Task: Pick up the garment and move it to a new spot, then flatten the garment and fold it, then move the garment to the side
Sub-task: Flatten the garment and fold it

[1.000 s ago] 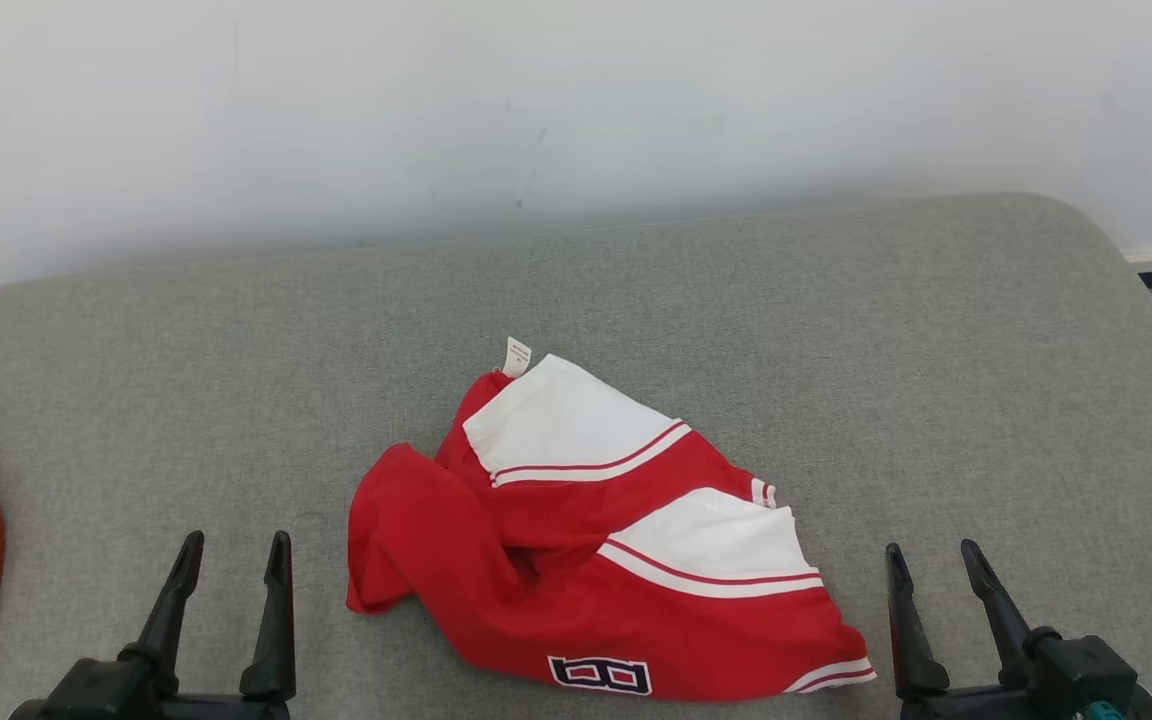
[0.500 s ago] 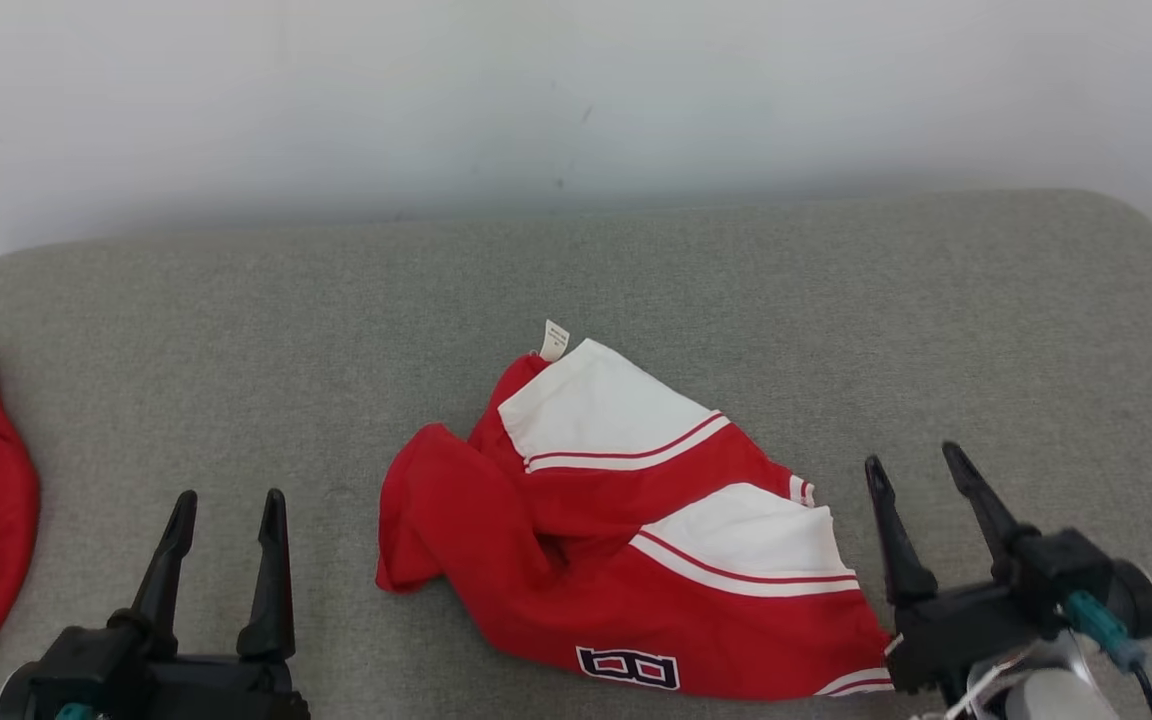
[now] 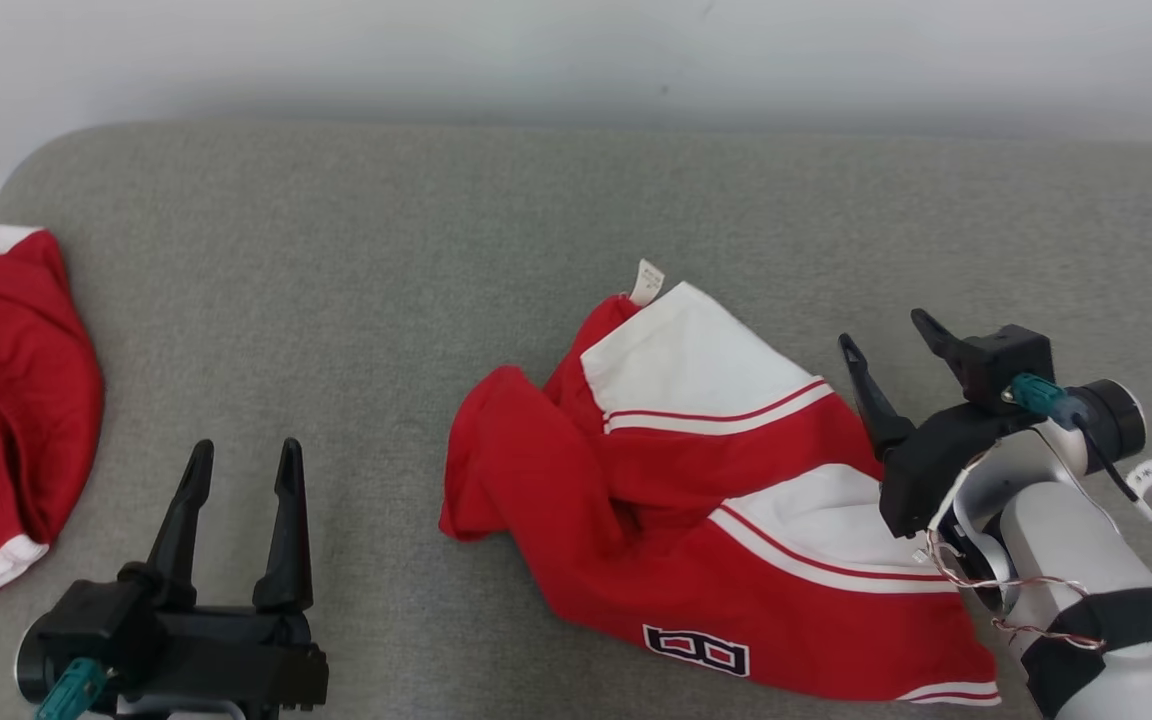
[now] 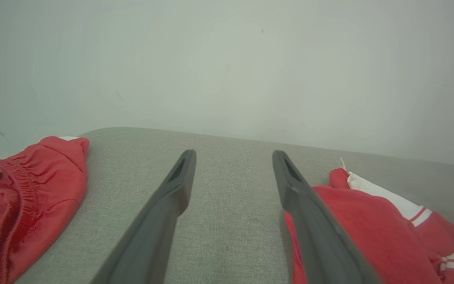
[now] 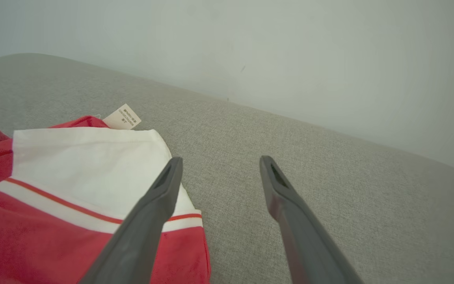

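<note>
Since a second back my right pincer had swung up and forward (camera panned too), fingers spread, empty. The crumpled red-and-white jersey garment lay mid grey padded surface, just left of that pincer, long axis running far-left to near-right. Left pincer, also spread, sat farther off. Another red cloth heap lay well apart leftwards; nothing blocked.

garment: red, white panels, thin red-and-white stripes, dark blue block mark | label: white | second garment, left of left end effector: red, white trim | counter: grey weave | right end effector: black | wall: off-white
</note>
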You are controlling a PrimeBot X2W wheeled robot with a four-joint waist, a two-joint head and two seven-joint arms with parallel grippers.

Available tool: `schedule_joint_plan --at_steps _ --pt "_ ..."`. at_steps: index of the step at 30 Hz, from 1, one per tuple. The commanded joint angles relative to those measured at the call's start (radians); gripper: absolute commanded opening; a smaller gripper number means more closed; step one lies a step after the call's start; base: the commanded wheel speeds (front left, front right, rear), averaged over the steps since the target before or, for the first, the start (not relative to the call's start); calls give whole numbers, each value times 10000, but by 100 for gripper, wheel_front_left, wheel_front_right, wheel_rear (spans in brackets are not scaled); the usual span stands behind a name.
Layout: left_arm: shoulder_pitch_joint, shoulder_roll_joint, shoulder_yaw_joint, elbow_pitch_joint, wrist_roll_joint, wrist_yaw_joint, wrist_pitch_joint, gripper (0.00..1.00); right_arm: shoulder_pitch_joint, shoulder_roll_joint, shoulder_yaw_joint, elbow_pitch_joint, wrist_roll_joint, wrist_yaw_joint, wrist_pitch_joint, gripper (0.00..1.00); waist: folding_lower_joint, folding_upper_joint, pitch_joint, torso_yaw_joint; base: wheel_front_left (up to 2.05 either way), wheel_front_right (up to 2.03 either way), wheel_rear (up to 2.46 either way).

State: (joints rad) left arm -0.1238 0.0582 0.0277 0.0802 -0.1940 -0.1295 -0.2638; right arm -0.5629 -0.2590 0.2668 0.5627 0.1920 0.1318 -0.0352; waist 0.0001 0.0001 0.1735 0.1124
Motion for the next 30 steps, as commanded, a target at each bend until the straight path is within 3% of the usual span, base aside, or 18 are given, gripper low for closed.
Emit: schedule_joint_plan --at_steps 1,14,15,16,22,30 --pt "-202 -32 35 23 -108 -3 -10 100 -287 -104 222 361 145 -22 182 100 -1 -1 553 517 0 0 0" --pt "-606 -77 -107 139 -249 -2 -12 100 -1123 -95 1702 2858 1209 -22 1379 100 -1 -1 947 796 0 0 0" --pt "-597 -79 -94 137 -247 -3 -10 100 -1138 -36 1819 2943 1366 -19 1478 37 -1 -1 936 757 0 0 0" --pt "-587 -82 -69 137 -250 -3 -12 100 -1174 -15 1930 2997 1499 -16 1497 0 -1 -1 931 719 0 0 0" --pt "-623 -81 -195 190 -302 -4 -12 100 -1867 -615 2113 3068 2053 -30 1110 0 -1 -1 831 570 0 0 0" --pt "-782 -78 -440 229 -354 -4 -12 100 -3510 -1687 1189 3618 1679 -25 14 0 -1 -1 811 703 0 0 0"
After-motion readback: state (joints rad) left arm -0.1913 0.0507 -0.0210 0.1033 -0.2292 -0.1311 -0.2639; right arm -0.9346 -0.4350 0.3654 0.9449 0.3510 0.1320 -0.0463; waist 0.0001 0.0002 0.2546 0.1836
